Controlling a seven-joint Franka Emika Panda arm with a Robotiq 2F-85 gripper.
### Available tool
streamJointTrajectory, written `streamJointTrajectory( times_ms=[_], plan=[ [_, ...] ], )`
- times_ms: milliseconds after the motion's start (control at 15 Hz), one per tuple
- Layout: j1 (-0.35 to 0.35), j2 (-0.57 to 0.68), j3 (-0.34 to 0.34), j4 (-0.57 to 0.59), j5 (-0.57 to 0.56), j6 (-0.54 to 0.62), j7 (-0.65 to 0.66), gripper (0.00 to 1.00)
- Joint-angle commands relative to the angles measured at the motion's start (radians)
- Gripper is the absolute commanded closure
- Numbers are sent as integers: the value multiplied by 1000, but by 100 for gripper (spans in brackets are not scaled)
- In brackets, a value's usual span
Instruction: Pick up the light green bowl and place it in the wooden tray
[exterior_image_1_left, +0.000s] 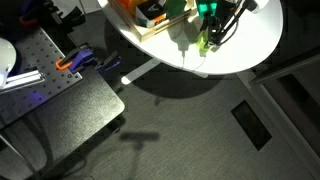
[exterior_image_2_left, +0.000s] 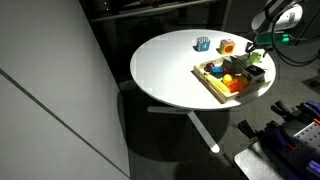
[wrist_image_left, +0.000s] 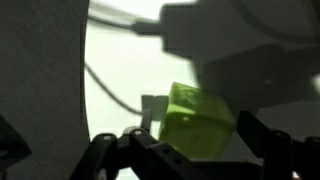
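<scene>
The light green bowl (wrist_image_left: 195, 122) fills the middle of the wrist view as a pale yellow-green, blocky shape over the white table. My gripper (wrist_image_left: 198, 150) has a dark finger close against each side of it and looks shut on it. In both exterior views the gripper (exterior_image_1_left: 206, 30) (exterior_image_2_left: 261, 50) is at the table's edge, just beside the wooden tray (exterior_image_2_left: 211, 80), with the bowl (exterior_image_1_left: 205, 43) low between its fingers. The tray (exterior_image_1_left: 150, 33) is light wood and holds several coloured pieces. I cannot tell whether the bowl touches the table.
A blue object (exterior_image_2_left: 203, 43) and an orange multicoloured object (exterior_image_2_left: 226, 46) stand on the round white table (exterior_image_2_left: 165, 70) behind the tray. Cables (wrist_image_left: 110, 85) run over the table near the gripper. A dark bench with tools (exterior_image_1_left: 60, 100) stands beside the table.
</scene>
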Motion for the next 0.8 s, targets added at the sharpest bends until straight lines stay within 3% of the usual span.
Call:
streamJointTrajectory(
  times_ms=[0, 200, 733],
  plan=[
    [18, 25, -18, 38, 14, -11, 22, 44],
    [19, -1, -14, 36, 10, -29, 5, 66],
    [32, -132, -1, -5, -19, -146, -88, 71]
  ],
)
